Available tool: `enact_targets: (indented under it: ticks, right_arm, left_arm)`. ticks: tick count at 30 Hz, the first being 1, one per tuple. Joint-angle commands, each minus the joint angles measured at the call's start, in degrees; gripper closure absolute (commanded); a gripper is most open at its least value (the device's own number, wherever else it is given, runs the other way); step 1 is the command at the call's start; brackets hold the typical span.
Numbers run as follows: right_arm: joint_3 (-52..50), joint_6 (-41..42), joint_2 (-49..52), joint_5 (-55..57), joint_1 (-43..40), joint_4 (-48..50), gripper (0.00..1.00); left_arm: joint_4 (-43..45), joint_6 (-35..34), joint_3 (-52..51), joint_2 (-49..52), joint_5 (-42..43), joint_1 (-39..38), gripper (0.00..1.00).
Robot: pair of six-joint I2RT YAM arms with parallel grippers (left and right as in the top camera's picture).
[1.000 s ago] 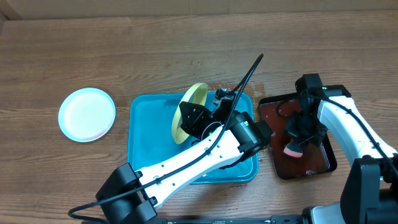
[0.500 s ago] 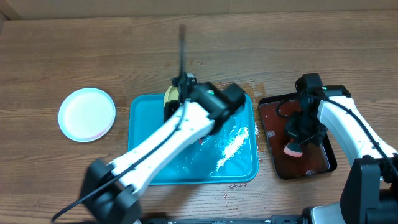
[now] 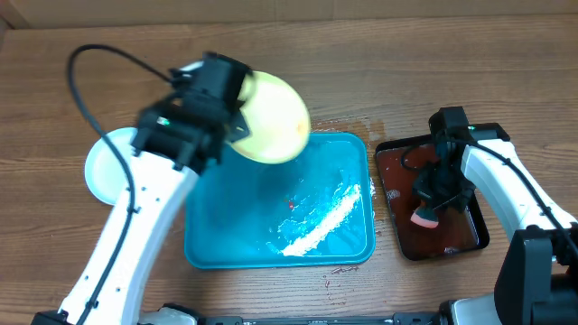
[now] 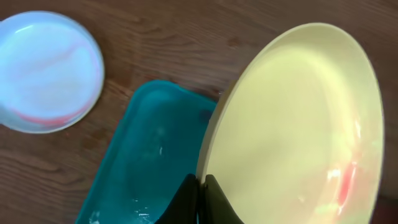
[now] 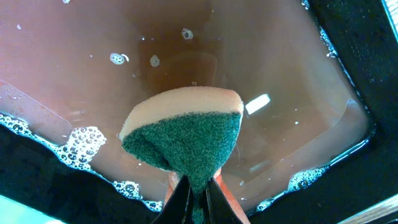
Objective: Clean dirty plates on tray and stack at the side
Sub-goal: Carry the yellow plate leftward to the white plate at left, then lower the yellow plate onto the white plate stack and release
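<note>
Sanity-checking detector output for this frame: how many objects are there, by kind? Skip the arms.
Plates: 2 (yellow-green plate, held up; light blue plate, on the table)
Trays: 2 (turquoise tray; dark tray with brown liquid)
Sponges: 1 (sponge, held at the dark tray)
Total: 5

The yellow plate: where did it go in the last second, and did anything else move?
The left gripper, shut on the yellow-green plate, turned it and moved it back, over the turquoise tray's far edge. The right gripper, sponge, dark tray and blue plate stayed put.
</note>
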Motion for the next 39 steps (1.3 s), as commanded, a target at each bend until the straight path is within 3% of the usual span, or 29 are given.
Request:
enact_targets:
  ticks: [1, 12, 21, 27, 39]
  right_arm:
    - [-0.35, -0.17, -0.81, -0.31, -0.28, 0.17, 0.96]
    - [-0.35, -0.17, -0.81, -0.28, -0.28, -1.29, 0.96]
    - [-0.35, -0.15, -0.81, -0.31, -0.28, -2.01, 0.96]
    - [-0.35, -0.15, -0.81, -0.31, -0.28, -2.23, 0.96]
    - [-0.35, -0.15, -0.81, -0.28, -0.28, -3.02, 0.96]
  left_arm:
    - [2.36, 0.42, -4.31, 0.15, 5.51, 7.23, 0.95]
    - [20.24, -1.95, -28.09, -0.17, 22.49, 33.86, 0.95]
    - [23.19, 0.24, -31.28, 0.04, 17.94, 49.29, 0.95]
    - [24.33, 1.75, -31.28, 3.37, 17.90, 54.47, 0.95]
    - [28.55, 4.17, -31.26, 10.43, 16.81, 54.45, 0.96]
